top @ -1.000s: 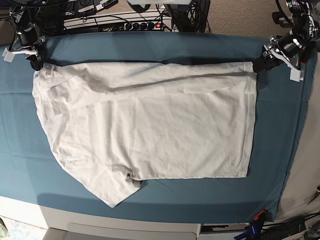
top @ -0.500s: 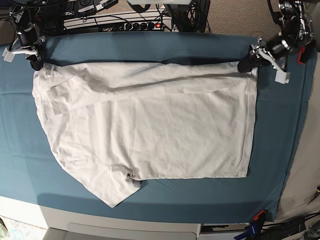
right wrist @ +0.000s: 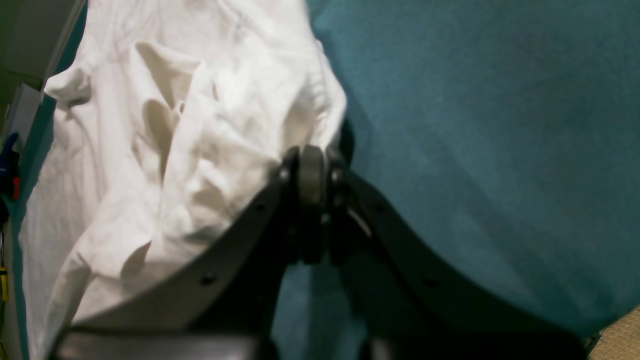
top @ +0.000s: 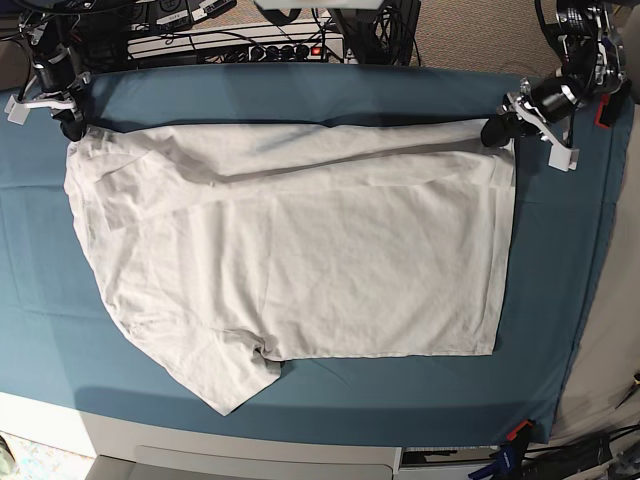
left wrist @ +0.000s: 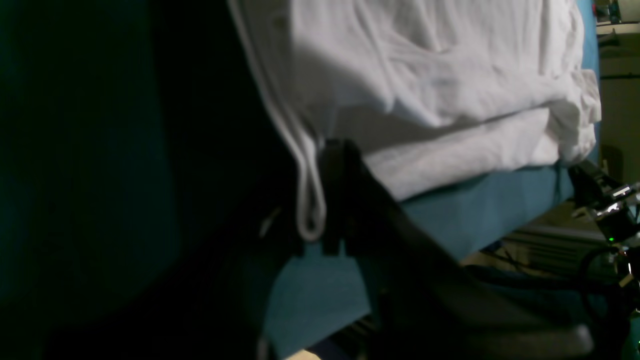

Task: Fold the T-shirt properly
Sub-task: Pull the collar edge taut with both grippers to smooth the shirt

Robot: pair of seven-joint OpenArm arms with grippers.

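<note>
On the teal cloth (top: 300,90) the white T-shirt (top: 300,250) lies spread flat, its top edge folded over in a long band and one sleeve poking out toward the near edge. Compared with a second ago, the left gripper (top: 497,131) has slid inward from the far corner and now sits right on the shirt's hemmed corner; the shirt itself has hardly shifted. In the left wrist view its dark fingers (left wrist: 336,195) have drawn together around the stitched hem, which loops out white between them, so it looks pinched. Across the table the right gripper (top: 72,128) has not moved, sitting at the opposite corner. Its fingers (right wrist: 312,175) are clenched tight with bunched white fabric pressed against their tips.
</note>
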